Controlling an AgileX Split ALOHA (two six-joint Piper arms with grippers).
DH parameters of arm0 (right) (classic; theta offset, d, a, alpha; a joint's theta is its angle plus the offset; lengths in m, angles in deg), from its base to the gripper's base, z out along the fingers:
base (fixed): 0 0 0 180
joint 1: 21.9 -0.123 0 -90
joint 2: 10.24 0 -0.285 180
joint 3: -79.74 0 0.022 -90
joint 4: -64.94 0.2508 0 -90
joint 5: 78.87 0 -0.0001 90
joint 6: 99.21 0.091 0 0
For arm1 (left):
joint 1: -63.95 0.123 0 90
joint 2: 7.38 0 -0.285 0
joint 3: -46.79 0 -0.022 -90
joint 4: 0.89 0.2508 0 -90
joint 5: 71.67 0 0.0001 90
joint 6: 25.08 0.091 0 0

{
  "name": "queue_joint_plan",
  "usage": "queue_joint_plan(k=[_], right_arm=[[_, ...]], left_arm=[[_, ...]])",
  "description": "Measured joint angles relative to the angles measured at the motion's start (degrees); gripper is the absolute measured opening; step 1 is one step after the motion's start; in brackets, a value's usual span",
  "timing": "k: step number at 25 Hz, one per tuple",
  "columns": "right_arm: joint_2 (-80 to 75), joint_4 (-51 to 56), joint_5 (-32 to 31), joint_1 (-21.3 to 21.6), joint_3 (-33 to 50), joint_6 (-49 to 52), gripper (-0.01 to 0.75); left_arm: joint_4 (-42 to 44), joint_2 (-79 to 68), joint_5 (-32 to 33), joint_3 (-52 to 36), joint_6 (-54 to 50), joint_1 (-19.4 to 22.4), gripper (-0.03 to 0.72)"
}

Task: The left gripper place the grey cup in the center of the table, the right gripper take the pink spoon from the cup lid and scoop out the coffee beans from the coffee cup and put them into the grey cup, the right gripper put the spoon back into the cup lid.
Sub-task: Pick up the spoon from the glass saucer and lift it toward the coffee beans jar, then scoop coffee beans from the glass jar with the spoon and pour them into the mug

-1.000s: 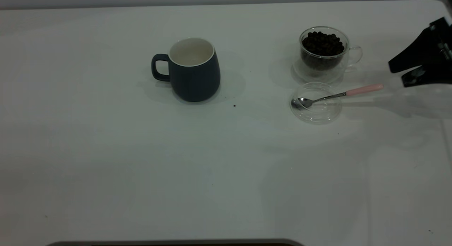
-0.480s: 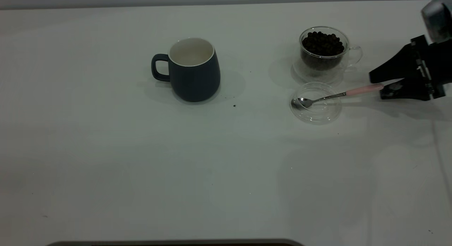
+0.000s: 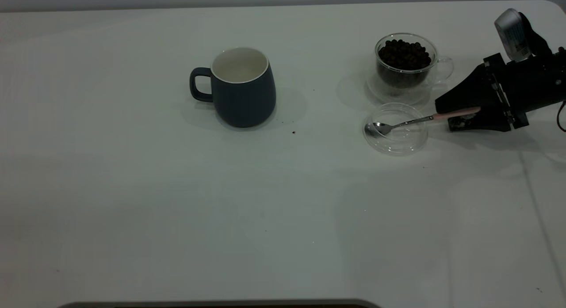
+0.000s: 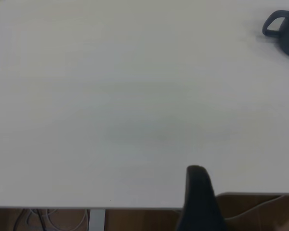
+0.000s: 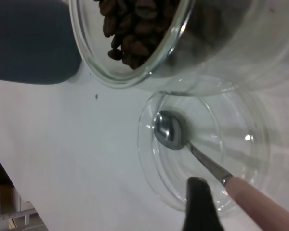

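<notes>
Claw work sits near the right edge of the tabletop (image 3: 132, 188): the right claw (image 3: 447, 115) reaches in low from that edge, its two black fingers parted a little, one on each side of the pale handle end of the pink spoon (image 3: 420, 119). From the exterior view I cannot tell whether the fingers touch the handle or merely straddle it; the handle is not lifted. In the right wrist view a single black fingertip (image 5: 198, 192) shows just beside the spoon's neck, over the rim of the cup lid (image 5: 159, 178). The spoon's shiny bowl lies inside the cup lid, its handle running out over the lid's rim toward the right edge. The lid lies flat on the tabletop, and just beyond it, toward the far edge, stands the coffee cup (image 3: 404, 67), upright, its small clear handle turned to the right edge, with the coffee beans (image 3: 403, 54) heaped close to its rim. Well apart from these, toward the middle of the tabletop's far half, the grey cup (image 3: 241, 89) stands upright with its white inside showing and its loop handle turned to the left edge. A dark speck (image 3: 293, 132) lies near its base. Of the left claw only one dark finger (image 4: 198, 197) shows in the left wrist view, at the tabletop's left edge, so its state I cannot tell.
</notes>
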Motion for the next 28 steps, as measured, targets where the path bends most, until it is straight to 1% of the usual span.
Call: queue_joint_plan(k=[2, 4, 7, 10, 22, 24, 28], right_arm=[[0.0, -0.2, 0.0, 0.0, 0.0, 0.0, 0.474], [-0.1, -1.1, -0.1, 0.0, -0.1, 0.0, 0.396], [-0.1, -2.2, -0.7, 0.0, -0.1, -0.2, 0.229], [0.3, -2.1, -3.9, 0.0, -0.2, -0.4, 0.093], [9.7, -11.9, -2.1, 0.0, -0.2, 0.2, 0.094], [12.1, -14.1, -3.2, 0.0, -0.2, 1.1, 0.094], [18.0, -15.0, -8.8, 0.0, -0.2, 0.8, 0.094]], left_arm=[[0.0, 0.0, 0.0, 0.0, 0.0, 0.0, 0.567], [0.0, 0.0, 0.0, 0.0, 0.0, 0.0, 0.567], [0.0, 0.0, 0.0, 0.0, 0.0, 0.0, 0.567], [0.0, 0.0, 0.0, 0.0, 0.0, 0.0, 0.567], [0.0, 0.0, 0.0, 0.0, 0.0, 0.0, 0.567], [0.0, 0.0, 0.0, 0.0, 0.0, 0.0, 0.567], [0.0, 0.0, 0.0, 0.0, 0.0, 0.0, 0.567]])
